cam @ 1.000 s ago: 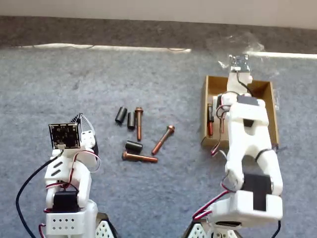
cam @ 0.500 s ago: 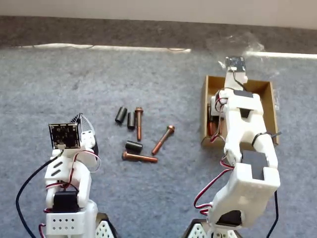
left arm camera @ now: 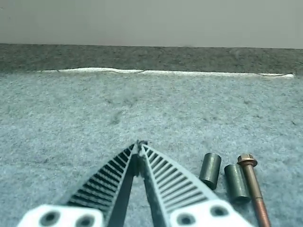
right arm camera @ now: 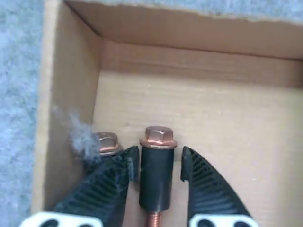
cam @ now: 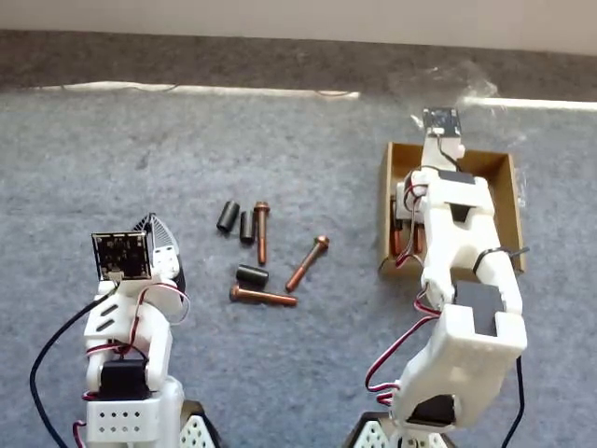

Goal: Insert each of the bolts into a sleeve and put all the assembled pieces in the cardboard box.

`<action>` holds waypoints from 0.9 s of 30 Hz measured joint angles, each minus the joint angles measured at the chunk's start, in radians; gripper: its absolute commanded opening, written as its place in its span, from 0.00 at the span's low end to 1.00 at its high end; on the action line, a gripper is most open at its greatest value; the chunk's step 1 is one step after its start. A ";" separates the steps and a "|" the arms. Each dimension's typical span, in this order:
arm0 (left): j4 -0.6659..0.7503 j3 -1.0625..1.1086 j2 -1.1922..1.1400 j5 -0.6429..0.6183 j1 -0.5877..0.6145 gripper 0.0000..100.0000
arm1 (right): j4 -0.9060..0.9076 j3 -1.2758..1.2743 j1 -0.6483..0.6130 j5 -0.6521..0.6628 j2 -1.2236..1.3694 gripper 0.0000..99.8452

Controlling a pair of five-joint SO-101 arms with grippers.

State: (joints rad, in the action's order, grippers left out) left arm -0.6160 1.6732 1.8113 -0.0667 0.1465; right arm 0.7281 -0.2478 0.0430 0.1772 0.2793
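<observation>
Inside the cardboard box (right arm camera: 199, 61), a sleeved bolt (right arm camera: 156, 182) is being straddled by the parted jaws of the right gripper (right arm camera: 157, 163), evidently for depositing. The left gripper (left arm camera: 138, 150) is being held closed and empty, near loose sleeves (left arm camera: 210, 170).

Soft, even light covers the grey bench (cam: 140, 140), and the loose bolts (cam: 262, 233) cast only faint, short shadows. A pale bright strip (cam: 233, 91) runs along its far edge. Inside the cardboard box (right arm camera: 189, 61) the far wall is mildly shaded, and a bolt head (right arm camera: 158, 136) shows a small sheen.
</observation>
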 measured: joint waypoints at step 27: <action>0.000 0.000 0.000 0.000 0.000 0.01 | 0.479 0.044 -0.443 0.003 -0.678 0.14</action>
State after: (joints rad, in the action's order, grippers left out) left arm -0.6160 1.6732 1.8113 -0.0667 0.1465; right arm 1.2068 -0.2033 -0.4005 0.1803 -0.3989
